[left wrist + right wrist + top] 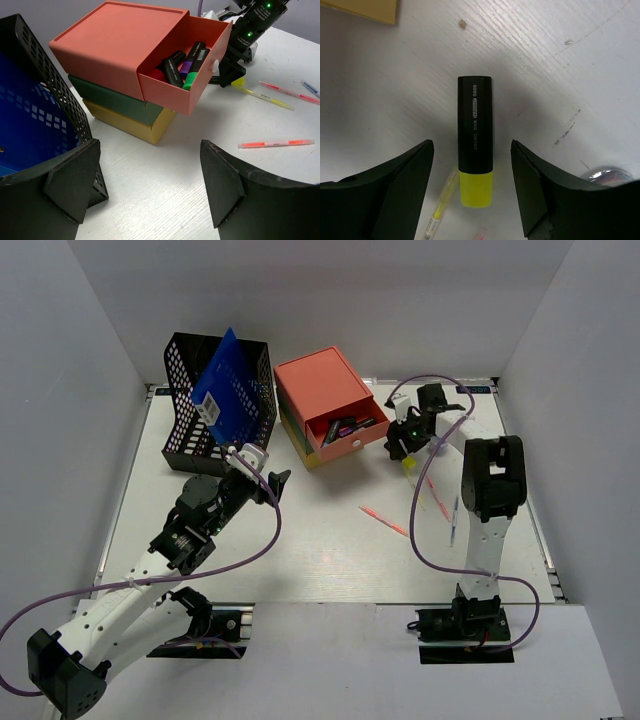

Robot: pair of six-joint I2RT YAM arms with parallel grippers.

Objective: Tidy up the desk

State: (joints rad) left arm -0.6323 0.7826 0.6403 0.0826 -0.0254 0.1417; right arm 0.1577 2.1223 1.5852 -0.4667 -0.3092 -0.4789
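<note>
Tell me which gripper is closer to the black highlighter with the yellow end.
Right. The right gripper hangs directly over the highlighter, open jaws either side of it. The left gripper is across the desk, beside the black mesh basket.

The top camera is looking down from behind on the whole flat white desk (320,560). The left wrist camera is facing the coral, green and yellow drawer box (125,60) closely; both views are sharing it. The right wrist camera is looking straight down, very near, beside that box.
</note>
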